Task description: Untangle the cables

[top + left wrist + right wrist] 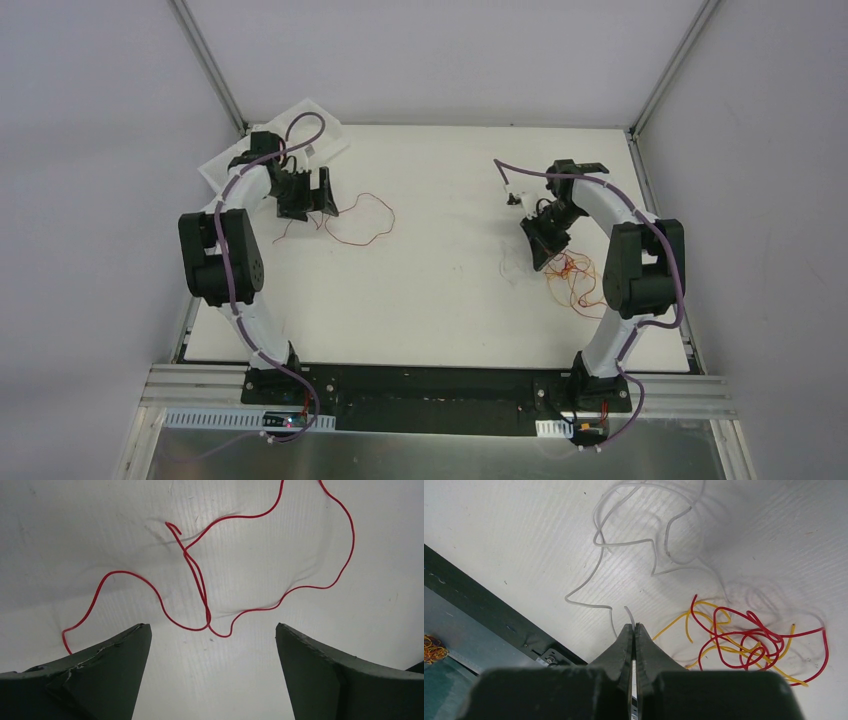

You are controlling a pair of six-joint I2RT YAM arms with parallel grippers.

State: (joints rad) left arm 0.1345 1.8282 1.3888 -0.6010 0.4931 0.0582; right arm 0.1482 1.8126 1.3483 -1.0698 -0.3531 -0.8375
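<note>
From above, the white table (440, 300) splits into two work zones, which I judge to be deliberate: freed cables go to one side, knotted ones stay on the other. The left arm (235, 250) reaches toward 10 o'clock and the right arm (640, 260) toward 3 o'clock, well apart, so neither crowds the other.

The red and yellow tangle (749, 640) lies at about 4 o'clock on the table, just beside the right arm's wrist. In that wrist view it sits at 4 o'clock from the fingertips, curled on itself and not yet pulled open. A clear strand (624, 544) loops away toward 12 o'clock, outside the knot.

A single red strand (199, 582) lies loose at 10 o'clock on the table, crossing itself more than once but knotted with nothing else.

The left gripper (212, 626) hangs over that strand with its fingers spread wide and nothing between them, which suggests the strand has been laid out there. The right gripper (634, 626) has its fingers pressed together, apparently pinching one end of the clear strand, probably to draw it clear of the tangle.
</note>
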